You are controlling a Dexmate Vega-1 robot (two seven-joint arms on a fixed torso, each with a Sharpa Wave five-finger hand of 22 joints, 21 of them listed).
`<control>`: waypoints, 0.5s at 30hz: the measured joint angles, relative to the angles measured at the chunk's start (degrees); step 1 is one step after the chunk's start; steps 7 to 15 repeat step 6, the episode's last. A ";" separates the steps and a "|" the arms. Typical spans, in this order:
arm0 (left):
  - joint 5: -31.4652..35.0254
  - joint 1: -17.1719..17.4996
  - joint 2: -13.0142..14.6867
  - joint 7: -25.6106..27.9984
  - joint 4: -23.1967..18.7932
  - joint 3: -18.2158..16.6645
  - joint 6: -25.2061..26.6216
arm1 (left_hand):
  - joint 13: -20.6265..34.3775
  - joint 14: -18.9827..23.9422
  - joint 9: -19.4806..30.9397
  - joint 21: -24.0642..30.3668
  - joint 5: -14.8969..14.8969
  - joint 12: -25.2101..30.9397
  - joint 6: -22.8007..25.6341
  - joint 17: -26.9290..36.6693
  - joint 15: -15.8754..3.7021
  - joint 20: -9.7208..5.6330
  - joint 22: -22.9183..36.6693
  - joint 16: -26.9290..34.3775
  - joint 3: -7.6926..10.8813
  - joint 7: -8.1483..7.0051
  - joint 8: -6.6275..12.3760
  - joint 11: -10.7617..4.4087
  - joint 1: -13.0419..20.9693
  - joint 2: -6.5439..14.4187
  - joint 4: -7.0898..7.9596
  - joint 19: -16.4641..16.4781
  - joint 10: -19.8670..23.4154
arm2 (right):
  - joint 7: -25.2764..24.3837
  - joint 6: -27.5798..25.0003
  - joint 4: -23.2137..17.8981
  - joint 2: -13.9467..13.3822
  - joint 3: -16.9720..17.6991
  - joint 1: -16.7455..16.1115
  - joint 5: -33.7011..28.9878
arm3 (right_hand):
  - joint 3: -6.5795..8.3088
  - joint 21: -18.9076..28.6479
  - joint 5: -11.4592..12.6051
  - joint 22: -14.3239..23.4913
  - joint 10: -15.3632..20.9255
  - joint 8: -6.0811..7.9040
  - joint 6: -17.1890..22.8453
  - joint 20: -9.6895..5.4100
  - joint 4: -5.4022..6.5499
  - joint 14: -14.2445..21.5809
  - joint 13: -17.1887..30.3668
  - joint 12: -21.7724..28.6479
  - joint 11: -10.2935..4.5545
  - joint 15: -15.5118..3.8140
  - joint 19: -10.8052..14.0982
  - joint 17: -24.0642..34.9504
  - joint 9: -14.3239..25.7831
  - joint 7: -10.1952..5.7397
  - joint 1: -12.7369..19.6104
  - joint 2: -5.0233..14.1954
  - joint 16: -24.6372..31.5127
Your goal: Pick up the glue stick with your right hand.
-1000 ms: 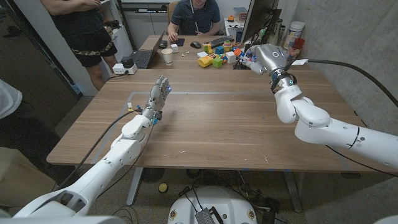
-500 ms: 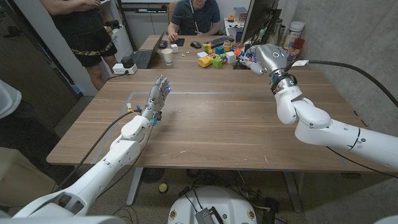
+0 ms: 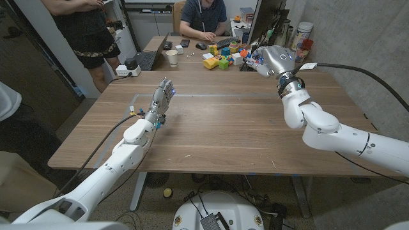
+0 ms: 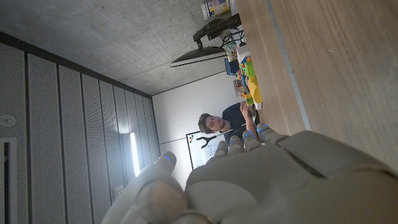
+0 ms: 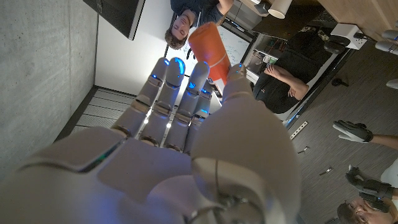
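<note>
Right hand (image 5: pixel 180 149) grips orange glue stick (image 5: pixel 209 52) — label unreadable.

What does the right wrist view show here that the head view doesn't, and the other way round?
Right wrist view: a close look at the orange glue stick, pinched in the fingers of the right hand. Head view: the left hand upright over the wooden table, holding nothing, and coloured blocks at the far edge. Both: the right hand, the glue stick and a seated person behind the table.
</note>
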 measured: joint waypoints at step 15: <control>-0.15 0.04 0.09 -0.25 0.00 -0.09 -0.01 | 0.00 0.00 0.00 0.00 0.00 0.00 0.00 0.00 0.00 0.00 0.00 0.00 -0.23 0.00 0.00 0.14 0.00 0.00 -0.24 0.00 0.14 | -0.36 -0.46 -0.02 0.34 -0.07 -0.07 -0.45 | 0.00 0.22 0.24 0.00 -0.19 0.00 0.00 0.12 0.00 0.71 -0.28 0.24 -0.05 -0.09 -0.28 0.35 0.00 0.00 0.00 0.00 0.30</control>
